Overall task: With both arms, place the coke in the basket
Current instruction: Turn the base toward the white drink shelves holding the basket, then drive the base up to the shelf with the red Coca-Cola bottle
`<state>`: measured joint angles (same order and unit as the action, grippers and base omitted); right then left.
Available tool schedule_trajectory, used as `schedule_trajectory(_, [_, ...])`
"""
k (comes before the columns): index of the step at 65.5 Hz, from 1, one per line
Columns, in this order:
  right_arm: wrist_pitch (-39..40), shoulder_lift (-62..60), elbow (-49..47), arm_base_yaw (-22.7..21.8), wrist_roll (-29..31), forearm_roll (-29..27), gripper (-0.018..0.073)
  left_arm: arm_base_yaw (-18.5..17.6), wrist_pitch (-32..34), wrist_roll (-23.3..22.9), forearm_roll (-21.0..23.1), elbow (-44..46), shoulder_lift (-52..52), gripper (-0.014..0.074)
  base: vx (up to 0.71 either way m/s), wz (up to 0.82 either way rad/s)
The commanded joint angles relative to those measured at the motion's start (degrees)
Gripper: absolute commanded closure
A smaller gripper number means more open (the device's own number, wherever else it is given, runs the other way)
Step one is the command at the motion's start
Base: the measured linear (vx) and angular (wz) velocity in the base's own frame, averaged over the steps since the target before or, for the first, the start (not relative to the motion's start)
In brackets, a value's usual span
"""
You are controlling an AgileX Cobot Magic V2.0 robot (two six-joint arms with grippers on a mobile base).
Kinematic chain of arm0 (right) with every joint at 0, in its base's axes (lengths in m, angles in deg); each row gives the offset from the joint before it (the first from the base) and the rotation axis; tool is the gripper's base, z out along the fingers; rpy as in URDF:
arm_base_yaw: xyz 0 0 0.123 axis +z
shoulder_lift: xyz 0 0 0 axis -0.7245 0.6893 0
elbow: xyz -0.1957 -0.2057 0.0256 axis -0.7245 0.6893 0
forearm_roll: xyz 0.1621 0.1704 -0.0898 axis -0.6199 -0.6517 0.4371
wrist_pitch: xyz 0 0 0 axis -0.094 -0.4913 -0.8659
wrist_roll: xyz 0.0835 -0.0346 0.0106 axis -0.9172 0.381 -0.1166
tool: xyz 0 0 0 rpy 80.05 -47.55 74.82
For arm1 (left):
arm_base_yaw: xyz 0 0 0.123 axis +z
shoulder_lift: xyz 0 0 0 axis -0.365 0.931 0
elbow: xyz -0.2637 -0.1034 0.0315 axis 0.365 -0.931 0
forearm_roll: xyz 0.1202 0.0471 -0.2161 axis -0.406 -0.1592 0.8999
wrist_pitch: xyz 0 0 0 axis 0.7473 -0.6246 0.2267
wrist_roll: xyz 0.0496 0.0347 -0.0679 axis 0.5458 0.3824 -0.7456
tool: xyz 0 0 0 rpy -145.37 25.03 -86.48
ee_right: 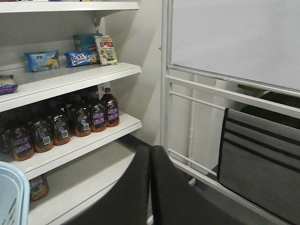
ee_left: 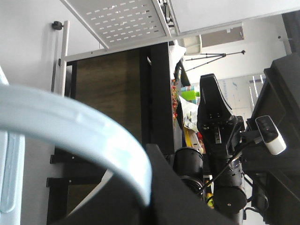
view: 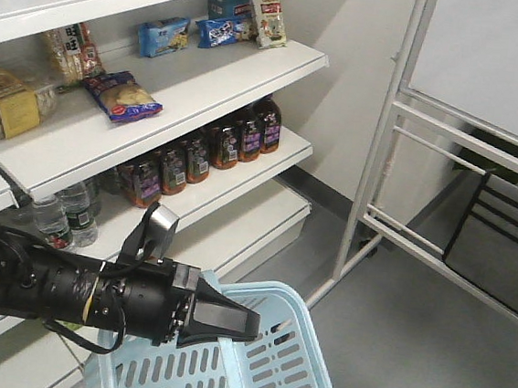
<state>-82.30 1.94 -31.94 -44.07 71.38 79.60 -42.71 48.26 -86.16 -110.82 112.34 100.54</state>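
Coke bottle is out of sight in every view, probably rigid, smooth and weighty if full, best gripped around its body below the neck; left pincer [ee_left: 154,180] pinches the blue basket handle [ee_left: 84,126], right pincer [ee_right: 150,180] is pressed together, empty.

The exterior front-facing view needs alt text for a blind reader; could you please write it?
A black robot arm reaches in from the left, its fingers closed at the rim of a light blue basket. Behind, white shelves hold snack packets and dark bottles with purple labels.
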Motion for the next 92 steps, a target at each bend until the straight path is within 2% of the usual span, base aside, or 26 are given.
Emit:
schedule_trajectory(1, [4.2, -0.9, 0.9, -0.2, 0.1, 0.3, 0.0568, -0.2, 13.1, 0.1, 3.4, 1.0, -2.4, 0.0603, 0.06, 0.22])
schedule_trajectory(92, [4.2, -0.9, 0.9, -0.2, 0.1, 0.3, 0.0568, -0.2, 13.1, 0.1, 3.4, 1.0, -2.4, 0.0603, 0.08, 0.33])
